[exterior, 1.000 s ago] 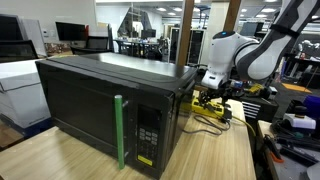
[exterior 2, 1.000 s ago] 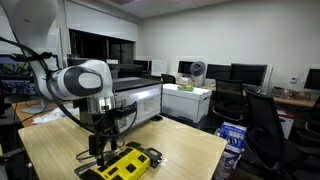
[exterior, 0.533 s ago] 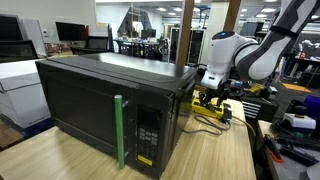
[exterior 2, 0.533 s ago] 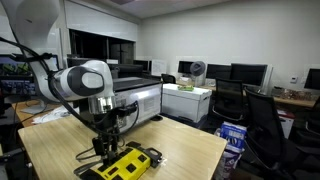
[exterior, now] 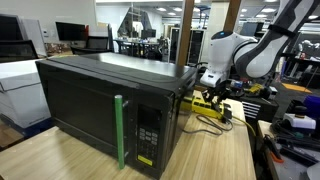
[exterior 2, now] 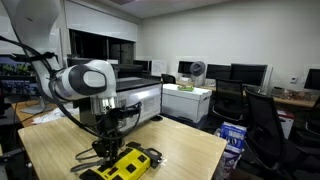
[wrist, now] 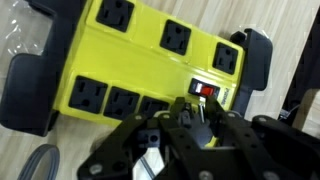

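Only the wrist view shows the power strip's [wrist: 150,62] red switch [wrist: 204,90]; gripper [wrist: 195,114] mostly closed.

Change over the last second, seen in an exterior view. The pincer [exterior 2: 106,150] has come down in small steps toward the yellow power strip [exterior 2: 130,166] on the bench [exterior 2: 190,150]. Its tips, as before, overlap the strip's outline; contact cannot be judged. The white wrist link [exterior 2: 86,80] has sunk slightly with it. From the opposite side the arm [exterior: 240,55] shows only a faint shift.
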